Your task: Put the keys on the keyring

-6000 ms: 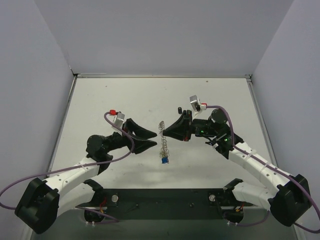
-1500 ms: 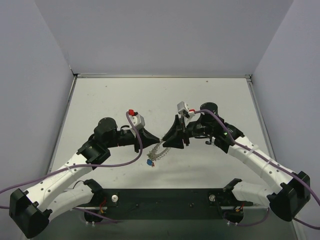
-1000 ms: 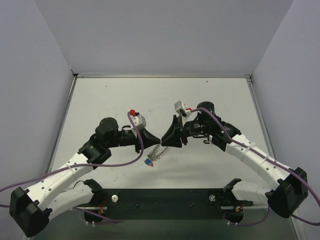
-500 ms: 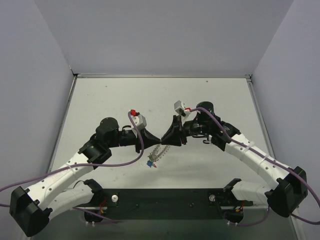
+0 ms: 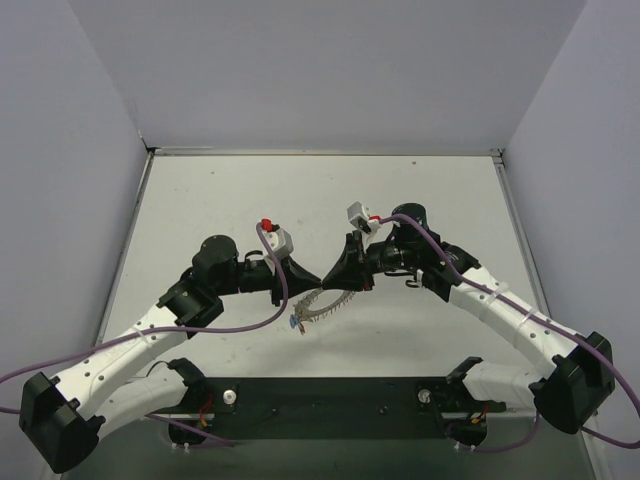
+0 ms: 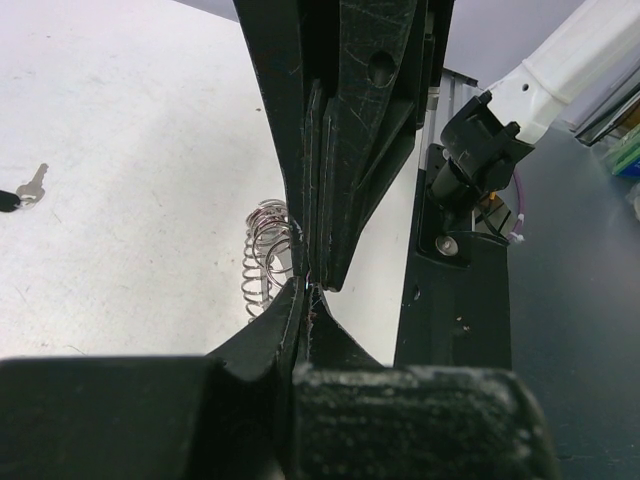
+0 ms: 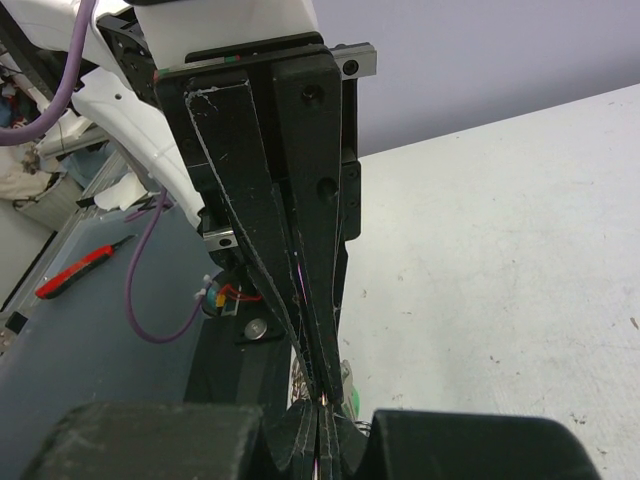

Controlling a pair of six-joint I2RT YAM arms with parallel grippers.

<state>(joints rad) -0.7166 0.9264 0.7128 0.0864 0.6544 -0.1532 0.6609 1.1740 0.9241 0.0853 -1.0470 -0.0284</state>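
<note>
Contact is seen at the middle of the overhead view, where the left gripper and the right gripper are set tip to tip above the white table, the left one reaching in from the left of the frame and the right one from the right. Both pairs of jaws are pressed together, with no gap to be made out between the fingers in either wrist view. The keyring is seen as an open loop of silvery coil that slants from just below the meeting tips down towards the lower left of the overhead frame. Its upper end is lost at the spot where the tips meet, so it cannot be told which gripper pinches it, or whether both do. A blue-headed key is seen at the ring's lower-left end; whether it rests on the table cannot be told. In the left wrist view the coil is shown just left of the closed fingers that come down from the top of the frame, and a black-headed key is seen lying flat on the table at the far left edge, well apart from the ring. In the right wrist view a red-handled tool is seen on a dark surface at the left of the frame
</note>
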